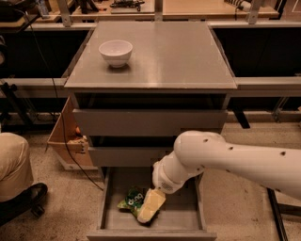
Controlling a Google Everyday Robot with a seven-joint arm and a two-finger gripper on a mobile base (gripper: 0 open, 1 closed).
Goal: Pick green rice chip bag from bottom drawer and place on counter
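Dim warm light falls on a speckled beige floor (240,216), a tan wooden bench (202,7) behind, and a brown open-topped box (59,136) at left, the cream end effector (150,207) low at centre.

A white bowl (115,52) sits at eleven o'clock, a tan workbench (211,7) runs across twelve, an open cardboard box (61,141) stands at nine, and someone's khaki knee (14,164) and black shoe (23,203) show at eight.
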